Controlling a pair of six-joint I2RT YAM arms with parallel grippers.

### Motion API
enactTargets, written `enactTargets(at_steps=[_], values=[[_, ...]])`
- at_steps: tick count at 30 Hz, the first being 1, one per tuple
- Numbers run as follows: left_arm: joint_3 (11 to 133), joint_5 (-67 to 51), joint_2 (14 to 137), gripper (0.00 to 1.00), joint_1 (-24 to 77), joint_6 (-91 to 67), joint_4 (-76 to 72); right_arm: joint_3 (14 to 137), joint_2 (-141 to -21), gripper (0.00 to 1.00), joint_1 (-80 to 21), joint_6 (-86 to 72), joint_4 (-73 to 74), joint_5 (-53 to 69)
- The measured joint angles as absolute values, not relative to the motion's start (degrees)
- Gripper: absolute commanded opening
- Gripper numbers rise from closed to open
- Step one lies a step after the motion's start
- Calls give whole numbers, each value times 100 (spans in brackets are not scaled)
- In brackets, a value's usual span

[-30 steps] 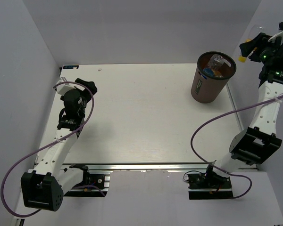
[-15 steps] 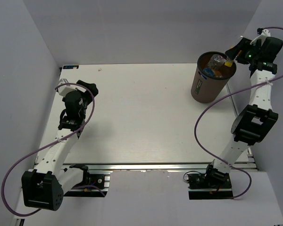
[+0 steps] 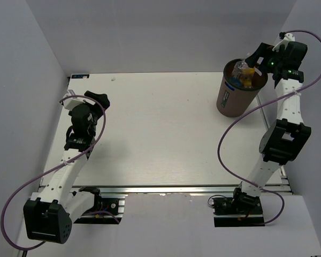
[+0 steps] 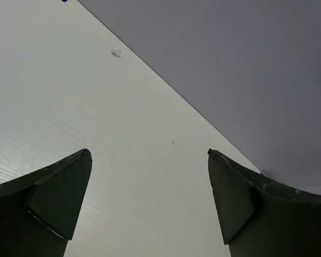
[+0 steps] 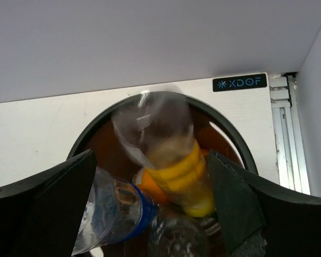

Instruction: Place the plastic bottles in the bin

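The dark-brown bin (image 3: 235, 100) stands at the table's far right corner. My right gripper (image 3: 255, 57) hangs over its rim, open. In the right wrist view a small bottle with a yellow cap (image 5: 174, 160) shows blurred between the spread fingers (image 5: 53, 198), free of both pads, over the bin's mouth (image 5: 88, 136). Inside lie a clear bottle with a blue label (image 5: 115, 214), a larger clear bottle (image 5: 182, 241) and an orange-filled one (image 5: 150, 186). My left gripper (image 3: 85, 97) is open over the table's left side, with only bare table between its fingers (image 4: 59, 193).
The grey enclosure walls (image 3: 43, 64) stand close on the left, back and right. A black XDOF label (image 5: 239, 83) sits on the table's far edge behind the bin. A small white scrap (image 4: 116, 53) lies near the back wall.
My right gripper swung left from beside the bin to over its mouth and opened. The yellow-capped bottle left the jaws and is dropping into the bin. The left arm barely moved.
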State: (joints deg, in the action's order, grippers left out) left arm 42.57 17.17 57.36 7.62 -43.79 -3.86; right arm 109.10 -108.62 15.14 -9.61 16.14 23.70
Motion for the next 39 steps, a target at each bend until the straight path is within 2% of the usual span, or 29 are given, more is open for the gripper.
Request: enactTargets(at_steps=[11, 17, 24, 31, 36, 39], values=[[4257, 1715, 5706, 98, 762, -4362, -307, 10477, -9979, 89, 1518, -937, 1673, 2156], [4259, 1708, 5690, 98, 762, -4300, -165, 9933, -8936, 89, 1487, -812, 1844, 2268], [4362, 1444, 5795, 98, 762, -4174, -121, 8018, -7070, 89, 722, -884, 1922, 1820], [4473, 1267, 6097, 98, 762, -3822, 23, 5293, -5592, 89, -469, -1726, 1273, 1389], [4383, 1142, 6099, 98, 762, -3750, -89, 3675, -4980, 89, -598, -2132, 808, 1100], [4344, 1022, 6152, 98, 762, -3752, -150, 3361, -4792, 89, -602, -2224, 672, 847]])
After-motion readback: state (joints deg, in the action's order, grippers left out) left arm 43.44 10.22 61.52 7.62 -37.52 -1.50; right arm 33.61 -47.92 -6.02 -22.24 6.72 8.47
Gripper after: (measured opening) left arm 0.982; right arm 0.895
